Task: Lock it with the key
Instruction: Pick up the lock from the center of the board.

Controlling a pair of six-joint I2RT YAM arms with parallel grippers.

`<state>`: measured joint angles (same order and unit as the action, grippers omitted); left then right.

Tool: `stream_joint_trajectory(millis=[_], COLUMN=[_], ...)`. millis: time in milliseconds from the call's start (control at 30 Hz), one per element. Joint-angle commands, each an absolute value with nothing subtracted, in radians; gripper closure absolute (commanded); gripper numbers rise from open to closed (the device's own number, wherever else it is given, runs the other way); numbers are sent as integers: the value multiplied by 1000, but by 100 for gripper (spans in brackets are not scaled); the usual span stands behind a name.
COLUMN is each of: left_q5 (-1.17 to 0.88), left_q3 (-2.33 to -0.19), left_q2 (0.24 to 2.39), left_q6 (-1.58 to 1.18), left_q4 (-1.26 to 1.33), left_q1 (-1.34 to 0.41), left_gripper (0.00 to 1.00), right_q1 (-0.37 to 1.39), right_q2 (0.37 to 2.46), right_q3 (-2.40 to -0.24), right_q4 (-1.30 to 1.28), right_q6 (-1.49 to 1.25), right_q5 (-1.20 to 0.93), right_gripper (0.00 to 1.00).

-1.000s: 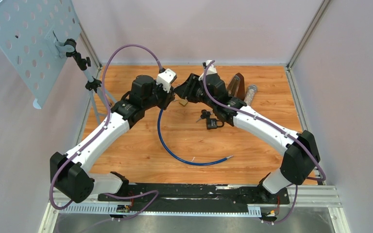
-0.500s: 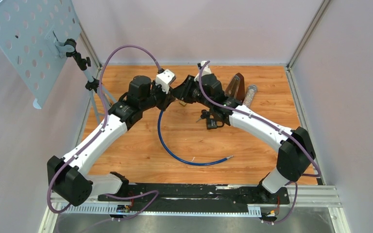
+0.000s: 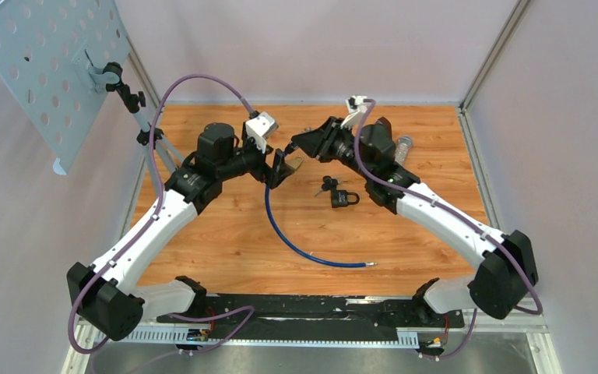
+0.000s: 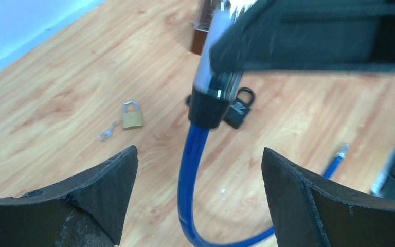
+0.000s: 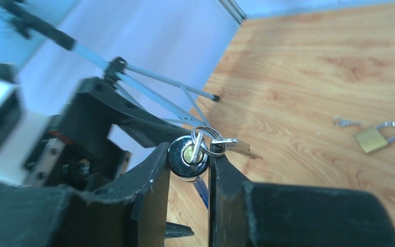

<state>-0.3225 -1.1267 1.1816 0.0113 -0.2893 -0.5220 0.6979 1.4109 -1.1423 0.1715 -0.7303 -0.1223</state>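
1. The right hand (image 5: 189, 157) is pinching the metal barrel of the cable lock (image 4: 187, 175) between both fingers; the barrel is hanging clear of the desk (image 3: 226, 234), probably so that its keyed end is free to work on.
2. The key (image 5: 198, 145) is sitting in the barrel's end face, with a ring and a second key dangling off to one side; how deep it is seated cannot be told.
3. That keyed face is pointing back toward the right wrist's own camera and away from the left hand (image 3: 281, 167); judgement: the left hand is needing to come round the barrel to reach the key.
4. The left hand is standing wide open and gripping nothing; its fingers (image 4: 108, 180) are flanking the hanging barrel from a little way off without touching it.
5. The blue cable is dropping from the barrel and curling across the desk; the cable tip (image 3: 370, 265) is lying well apart from the barrel, so nothing is plugged in for locking yet.
6. Pose: both arms are reaching forward and inward, with the wrists nearly nose to nose over the far middle of the desk.
7. The brass padlock (image 4: 132, 116) with a small loose key (image 4: 107, 133) beside it, and the black padlock (image 3: 344, 199), are lying flat nearby, apart from both hands.
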Motion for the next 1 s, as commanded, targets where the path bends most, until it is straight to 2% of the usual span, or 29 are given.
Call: stream_joint_trajectory(millis=[0, 133, 333, 400, 533, 567, 600, 633, 700, 767, 800, 967], left_q5=[-589, -792, -901, -917, -948, -951, -952, -951, -941, -913, -891, -695], left_q3=[-1195, -1239, -1266, -1271, -1273, -1267, -1263, -1256, -1252, -1257, -1266, -1328], left_q2=[1184, 1215, 1224, 1230, 1245, 1248, 1248, 1249, 1252, 1253, 1252, 1247], left_q6=[-78, -166, -236, -244, -246, -245, -243, -242, -239, -230, -225, -198], left_q4=[-282, -250, -177, -172, -182, -184, -186, -186, -191, -204, -219, -270], left_q1=[-477, -434, -431, -431, -431, -431, -431, -431, -431, -431, -430, -430], left_gripper=[9, 19, 30, 39, 65, 76, 83, 95, 100, 100, 100, 100], right_q1=[665, 654, 653, 653, 653, 653, 653, 653, 653, 653, 653, 653], right_q2=[1289, 1259, 1259, 1262, 1264, 1264, 1265, 1266, 1266, 1264, 1264, 1239], right_q3=[-1114, -1103, -1100, -1100, -1097, -1098, -1097, -1097, -1097, -1097, -1098, -1088], right_q4=[384, 397, 432, 438, 444, 444, 441, 435, 422, 401, 390, 350], right_q6=[-680, -678, -699, -710, -721, -722, -725, -732, -738, -746, -748, -729], right_q5=[-291, -352, -394, -399, -401, -398, -392, -384, -374, -359, -353, -314], right_gripper=[100, 100, 100, 100, 100, 100, 100, 100, 100, 100, 97, 53])
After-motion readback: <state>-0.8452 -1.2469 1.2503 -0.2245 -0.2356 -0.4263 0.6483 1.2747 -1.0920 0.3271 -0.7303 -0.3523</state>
